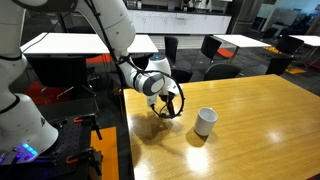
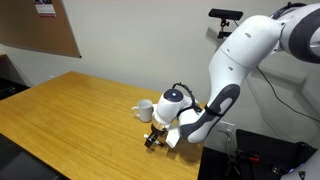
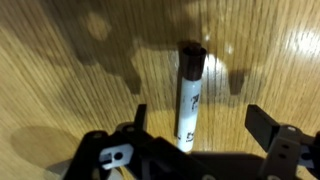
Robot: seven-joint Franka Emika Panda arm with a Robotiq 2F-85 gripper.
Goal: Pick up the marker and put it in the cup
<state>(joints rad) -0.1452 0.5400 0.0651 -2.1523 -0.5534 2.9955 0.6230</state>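
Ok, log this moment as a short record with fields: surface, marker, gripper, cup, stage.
surface: light wooden table
object: short black-capped marker, lying flat on the table
tool: black two-fingered gripper, open, fingers either side of the marker
container: small plain white cup, upright, apart from the gripper
stage: marker not yet lifted

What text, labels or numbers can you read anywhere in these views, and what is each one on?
No text can be quoted; nothing is legible.
Marker: dark print along its white barrel in the wrist view, too blurred to read.
Paper sheet on the corkboard in an exterior view: red and dark marks, too small to read.
Cup: plain white, no marking seen.
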